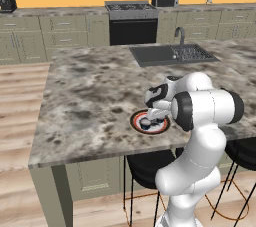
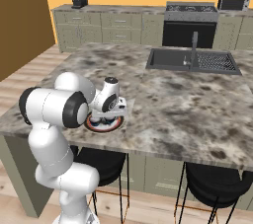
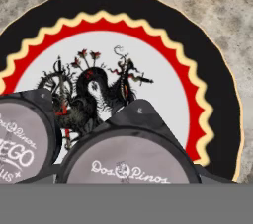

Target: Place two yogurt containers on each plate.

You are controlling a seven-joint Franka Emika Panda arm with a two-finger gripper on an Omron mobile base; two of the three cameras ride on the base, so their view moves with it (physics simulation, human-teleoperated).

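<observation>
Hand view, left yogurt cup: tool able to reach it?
Probably yes: the tool hangs just over the plate and the left yogurt cup has a bare lid, though the second cup sits close.

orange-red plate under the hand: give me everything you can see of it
The plate is round and flat, glossy like glazed ceramic: black outer band with a thin pale edge, scalloped yellow-and-red ring, white centre bearing a dark dragon-like drawing. It lies level on the marbled island counter near its front edge, under the gripper. Two dark yogurt cups with pale lids sit over it.
</observation>
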